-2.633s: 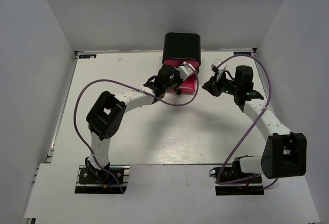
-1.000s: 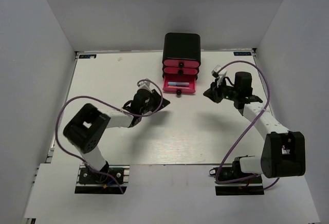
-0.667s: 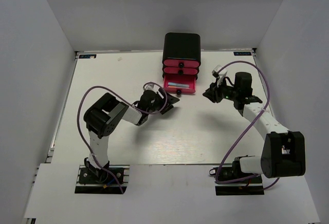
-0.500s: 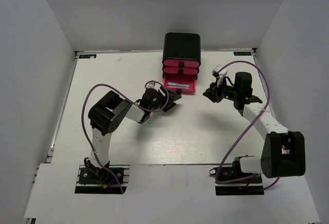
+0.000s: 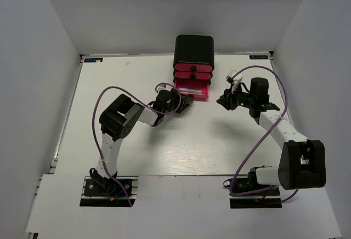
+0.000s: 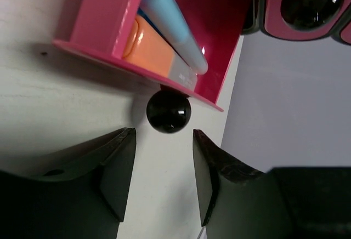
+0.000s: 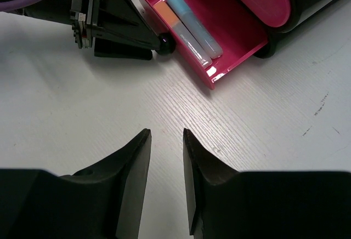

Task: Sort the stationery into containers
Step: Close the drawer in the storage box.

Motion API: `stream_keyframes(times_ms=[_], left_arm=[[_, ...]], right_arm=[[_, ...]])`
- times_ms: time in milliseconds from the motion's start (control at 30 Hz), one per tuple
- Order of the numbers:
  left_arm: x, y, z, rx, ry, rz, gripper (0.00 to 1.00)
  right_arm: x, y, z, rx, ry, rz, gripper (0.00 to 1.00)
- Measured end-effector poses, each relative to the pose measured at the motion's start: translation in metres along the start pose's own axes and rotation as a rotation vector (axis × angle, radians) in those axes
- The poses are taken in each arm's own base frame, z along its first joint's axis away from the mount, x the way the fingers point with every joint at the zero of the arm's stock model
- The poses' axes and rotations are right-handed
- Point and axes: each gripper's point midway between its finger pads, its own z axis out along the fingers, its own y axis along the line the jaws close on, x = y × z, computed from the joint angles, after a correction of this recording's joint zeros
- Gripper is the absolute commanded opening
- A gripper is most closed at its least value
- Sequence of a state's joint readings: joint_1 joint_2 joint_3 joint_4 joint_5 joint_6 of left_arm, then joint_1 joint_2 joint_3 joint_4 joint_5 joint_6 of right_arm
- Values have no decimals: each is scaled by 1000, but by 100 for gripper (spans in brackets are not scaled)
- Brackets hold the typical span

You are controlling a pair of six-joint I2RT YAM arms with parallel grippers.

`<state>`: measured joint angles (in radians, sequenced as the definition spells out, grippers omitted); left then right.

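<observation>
Near drawer [image 6: 219,25] knob [image 6: 168,111], left hand [image 6: 163,141] released; wrist views resolve markers [image 7: 191,22] inside; right hand [image 7: 166,136] released, empty

A white table [image 5: 181,146] sits boxed in by 3 plain pale grey walls [image 5: 164,14] at 9, 12 and 3 o'clock. Soft, even light. Faint dark marks [image 7: 321,110], perhaps scuffs, show at 3 o'clock in the right wrist view.

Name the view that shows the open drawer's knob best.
Left wrist: the knob sits close and sharp, just ahead of the left gripper. Right wrist shows it small; the top view does not show it.
</observation>
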<state>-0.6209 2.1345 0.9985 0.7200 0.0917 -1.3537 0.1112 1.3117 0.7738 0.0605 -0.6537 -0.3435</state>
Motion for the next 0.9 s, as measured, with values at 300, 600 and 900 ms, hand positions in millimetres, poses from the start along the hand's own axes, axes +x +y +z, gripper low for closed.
stream_keyframes(times_ms=[300, 600, 900], left_arm=[[-11, -2, 18, -10, -49, 0, 48], [-16, -4, 23, -12, -73, 0, 32], [-22, -13, 43, 36, -94, -17, 28]], right_arm=[[2, -2, -1, 4, 3, 5, 38], [2, -2, -1, 4, 3, 5, 38], [2, -3, 0, 5, 4, 6, 38]])
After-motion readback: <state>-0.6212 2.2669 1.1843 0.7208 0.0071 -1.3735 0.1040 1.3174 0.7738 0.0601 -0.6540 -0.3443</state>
